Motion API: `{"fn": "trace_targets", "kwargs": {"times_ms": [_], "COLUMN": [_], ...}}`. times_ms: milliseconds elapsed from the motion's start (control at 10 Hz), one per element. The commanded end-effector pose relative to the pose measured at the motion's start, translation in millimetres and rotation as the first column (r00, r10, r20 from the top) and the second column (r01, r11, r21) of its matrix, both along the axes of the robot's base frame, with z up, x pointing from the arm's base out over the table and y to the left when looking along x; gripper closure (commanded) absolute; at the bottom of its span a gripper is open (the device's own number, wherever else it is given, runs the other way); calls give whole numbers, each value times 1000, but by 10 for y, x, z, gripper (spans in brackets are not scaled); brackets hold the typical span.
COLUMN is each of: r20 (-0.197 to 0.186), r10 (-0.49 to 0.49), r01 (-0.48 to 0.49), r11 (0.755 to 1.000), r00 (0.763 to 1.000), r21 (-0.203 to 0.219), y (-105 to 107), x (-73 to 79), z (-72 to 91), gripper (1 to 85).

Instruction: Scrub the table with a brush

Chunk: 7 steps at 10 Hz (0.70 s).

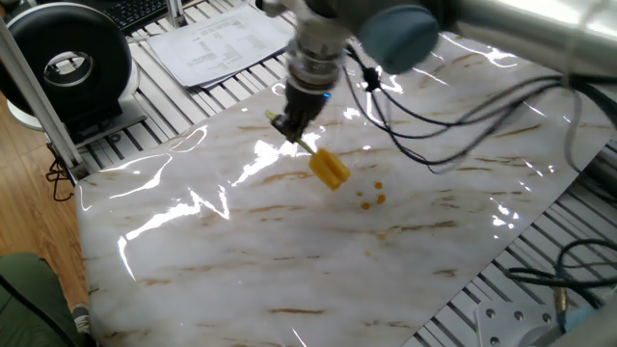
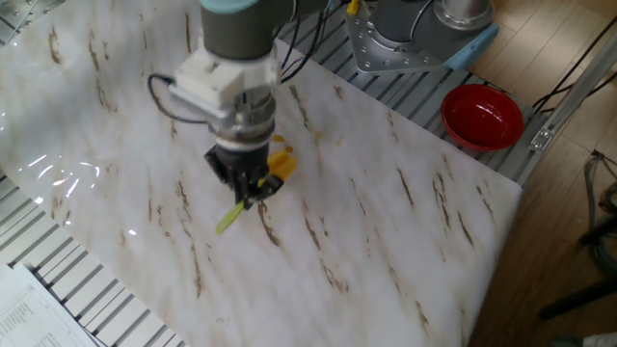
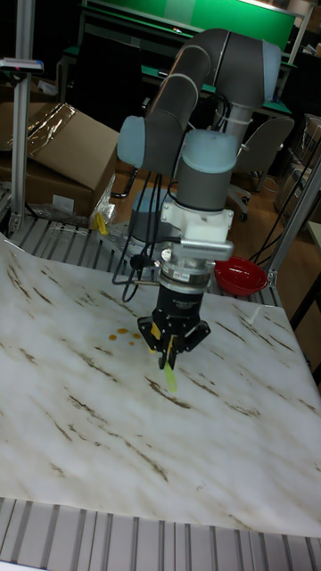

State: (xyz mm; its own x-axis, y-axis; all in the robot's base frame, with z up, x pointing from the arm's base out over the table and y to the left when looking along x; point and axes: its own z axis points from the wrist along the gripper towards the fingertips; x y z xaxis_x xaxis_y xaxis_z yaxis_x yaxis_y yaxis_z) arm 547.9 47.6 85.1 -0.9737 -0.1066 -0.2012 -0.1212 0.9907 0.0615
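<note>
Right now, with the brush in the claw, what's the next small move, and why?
Probably move the brush a little further toward the orange stains. The claw grips the handle, and the yellow head is held above the table just short of the stains, apparently not yet on them.

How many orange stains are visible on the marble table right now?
About 4 that I can resolve: a small one nearest the brush head, and three close together just beyond it. The pincer may hide more.

A wooden floor point(image 2: 569, 154) lies beside the grey metal frame point(image 2: 58, 260). Cardboard boxes point(image 3: 62, 147) sit far left.
</note>
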Motion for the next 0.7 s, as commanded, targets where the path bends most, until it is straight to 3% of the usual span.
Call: {"fn": "trace_targets", "kwargs": {"times_ms": [0, 300, 600], "r20": [3, 21, 48], "r10": [21, 34, 12], "r01": [-21, -34, -13], "r11": [1000, 999, 1000], "r00": [1000, 999, 999], "r21": [4, 5, 20], "y": [-180, -279, -119], "x": [-425, -567, -528], "z": [-4, -150, -245], "gripper": [847, 847, 847]}}
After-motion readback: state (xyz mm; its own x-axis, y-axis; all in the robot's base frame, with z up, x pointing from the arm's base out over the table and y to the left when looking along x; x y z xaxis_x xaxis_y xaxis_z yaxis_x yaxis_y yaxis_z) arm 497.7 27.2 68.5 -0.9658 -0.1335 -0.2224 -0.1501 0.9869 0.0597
